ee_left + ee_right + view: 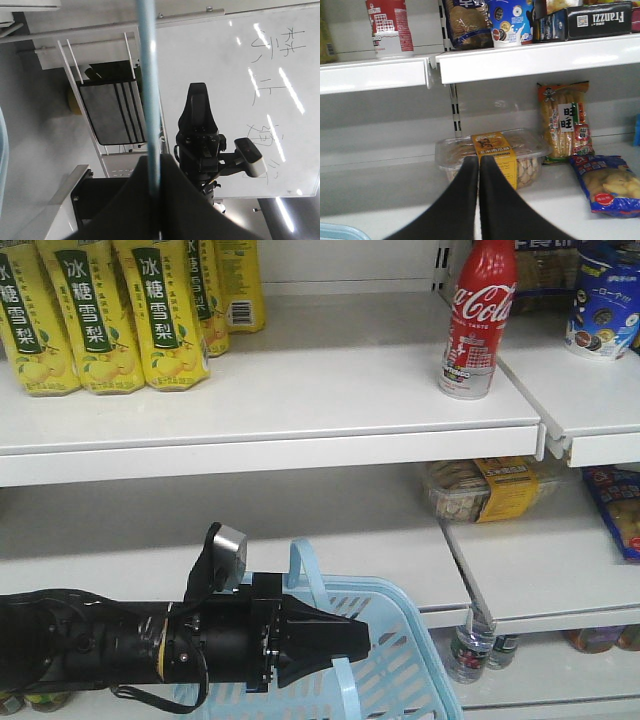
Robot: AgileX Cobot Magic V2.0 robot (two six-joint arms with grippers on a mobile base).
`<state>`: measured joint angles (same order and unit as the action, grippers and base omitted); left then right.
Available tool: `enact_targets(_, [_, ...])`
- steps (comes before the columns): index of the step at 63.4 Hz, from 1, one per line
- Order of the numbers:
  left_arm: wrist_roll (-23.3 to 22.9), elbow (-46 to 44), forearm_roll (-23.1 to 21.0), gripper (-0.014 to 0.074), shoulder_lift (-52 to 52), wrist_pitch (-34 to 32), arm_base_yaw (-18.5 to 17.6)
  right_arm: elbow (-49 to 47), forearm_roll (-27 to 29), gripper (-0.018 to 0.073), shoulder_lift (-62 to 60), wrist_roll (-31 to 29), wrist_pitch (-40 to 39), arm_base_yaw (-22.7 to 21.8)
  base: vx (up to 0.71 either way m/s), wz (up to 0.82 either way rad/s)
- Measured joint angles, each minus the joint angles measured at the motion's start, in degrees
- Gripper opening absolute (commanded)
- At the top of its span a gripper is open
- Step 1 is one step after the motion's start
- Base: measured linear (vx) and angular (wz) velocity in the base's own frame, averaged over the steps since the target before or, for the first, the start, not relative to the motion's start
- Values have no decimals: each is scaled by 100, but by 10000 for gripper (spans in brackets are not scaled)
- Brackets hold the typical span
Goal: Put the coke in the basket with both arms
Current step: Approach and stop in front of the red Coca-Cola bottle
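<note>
The coke (478,320) is a red Coca-Cola bottle standing upright at the right end of the upper shelf; its lower part (390,25) shows at the top left of the right wrist view. Low in the front view hangs the light blue basket (405,665). My left gripper (352,640) reaches in from the left and is shut on the basket's thin loop handle (149,100). The right gripper (479,164) is shut with nothing between its fingers, level with the middle shelf and well below the coke. It also shows as a black arm (198,130) in the left wrist view.
Yellow pear-drink bottles (100,310) fill the upper shelf's left. A clear cookie tray (490,157) lies on the middle shelf right ahead of the right gripper, with snack bags (607,182) to its right. Small bottles (470,645) stand on the bottom shelf.
</note>
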<state>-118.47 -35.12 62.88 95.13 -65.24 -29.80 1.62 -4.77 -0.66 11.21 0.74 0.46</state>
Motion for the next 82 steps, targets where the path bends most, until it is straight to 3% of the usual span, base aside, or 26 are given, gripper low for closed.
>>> enact_targets(82, [-10, 0, 19, -6, 0, 0, 0, 0, 0, -5, 0, 0, 0, 0, 1, 8])
